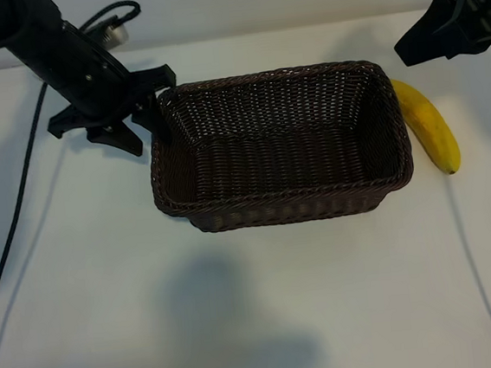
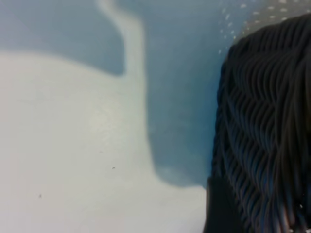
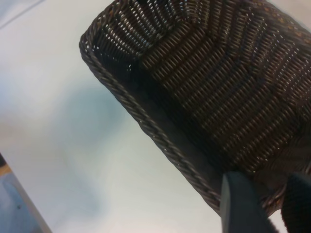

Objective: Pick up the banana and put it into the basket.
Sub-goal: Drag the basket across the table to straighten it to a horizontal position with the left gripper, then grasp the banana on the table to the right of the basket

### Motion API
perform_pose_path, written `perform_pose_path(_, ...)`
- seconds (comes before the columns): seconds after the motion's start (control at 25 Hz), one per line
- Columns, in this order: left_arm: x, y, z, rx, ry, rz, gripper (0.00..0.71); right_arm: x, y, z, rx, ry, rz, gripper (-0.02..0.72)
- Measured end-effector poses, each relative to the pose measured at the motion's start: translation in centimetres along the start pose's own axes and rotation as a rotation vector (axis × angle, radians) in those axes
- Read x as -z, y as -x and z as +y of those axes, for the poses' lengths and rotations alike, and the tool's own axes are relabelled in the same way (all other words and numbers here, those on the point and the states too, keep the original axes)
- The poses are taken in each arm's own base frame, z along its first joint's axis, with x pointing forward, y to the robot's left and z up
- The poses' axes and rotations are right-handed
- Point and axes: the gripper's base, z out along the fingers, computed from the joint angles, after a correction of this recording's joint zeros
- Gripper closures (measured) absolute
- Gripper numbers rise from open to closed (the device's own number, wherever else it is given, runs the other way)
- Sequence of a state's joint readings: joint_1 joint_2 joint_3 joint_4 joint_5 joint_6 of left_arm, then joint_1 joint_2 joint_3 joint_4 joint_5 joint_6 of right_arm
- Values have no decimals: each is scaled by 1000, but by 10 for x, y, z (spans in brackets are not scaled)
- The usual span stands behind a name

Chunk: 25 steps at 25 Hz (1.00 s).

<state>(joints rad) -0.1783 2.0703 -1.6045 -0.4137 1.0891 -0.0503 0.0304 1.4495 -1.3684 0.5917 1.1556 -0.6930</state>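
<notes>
The banana (image 1: 429, 125) lies on the surface just beside the empty basket (image 1: 284, 206), not yet picked up. The right gripper (image 1: 419, 45), jaws part-open and empty, must descend onto it; the left gripper (image 1: 139, 116), jaws open, sits at the basket's far corner.

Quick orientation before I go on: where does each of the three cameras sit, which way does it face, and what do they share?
Exterior view: steeply above the table, looking down on basket and banana; left gripper at the basket's end, right gripper above the banana.
Left wrist view: on the left arm, facing table and the basket's outer wall; one finger visible.
Right wrist view: on the right arm, looking into the basket; fingers show.
Shared: the basket, in all three.
</notes>
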Motion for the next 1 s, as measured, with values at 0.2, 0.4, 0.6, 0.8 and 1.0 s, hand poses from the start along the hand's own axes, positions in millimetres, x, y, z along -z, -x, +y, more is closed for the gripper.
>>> perform_pose_path(0.2,21,-10,-4,-28,-6,9,248,0,0,0,0,0,0,454)
perform_pose_path(0.4,41,-18,-6,-67,36,-20,248,0,0,0,0,1,-1,454)
perform_pose_path(0.6,74,-31,-15,-103,39,-104,248,0,0,0,0,1,-1,454)
perform_pose_path(0.8,104,-47,-24,-151,29,-183,248,0,0,0,0,1,-1,454)
perform_pose_path(1.0,127,-61,-30,-185,21,-247,248,0,0,0,-1,1,-1,454)
